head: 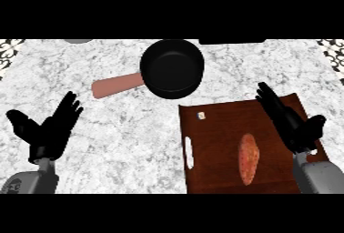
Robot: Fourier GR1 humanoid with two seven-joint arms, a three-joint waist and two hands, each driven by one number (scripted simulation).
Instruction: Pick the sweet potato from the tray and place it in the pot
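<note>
Counter: grey-white marbled top, fills most of the head view; patterned tile shows at the far left and far right corners.
Pot: black, round, dark inside, sits on the counter toward the far side, a little right of centre. Nothing visible inside it.
Pot handle: pinkish-brown, sticks out to the left and slightly toward the robot.
Tray: dark reddish-brown board, lies on the counter at the near right, nearer than the pot and apart from it. A pale slot-shaped cutout runs along its left edge. A small pale mark sits near its far left corner; cannot tell what it is.
Sweet potato: orange-brown, long and narrow, lies on the tray right of centre, long axis running near-to-far. Untouched by either hand.
Left robot hand: over the bare counter at the left, fingers straight and spread, thumb out, holds nothing. Well apart from pot and tray.
Right robot hand: over the tray's right edge, fingers straight and pointing away, holds nothing. Just right of the sweet potato, with a gap between.
</note>
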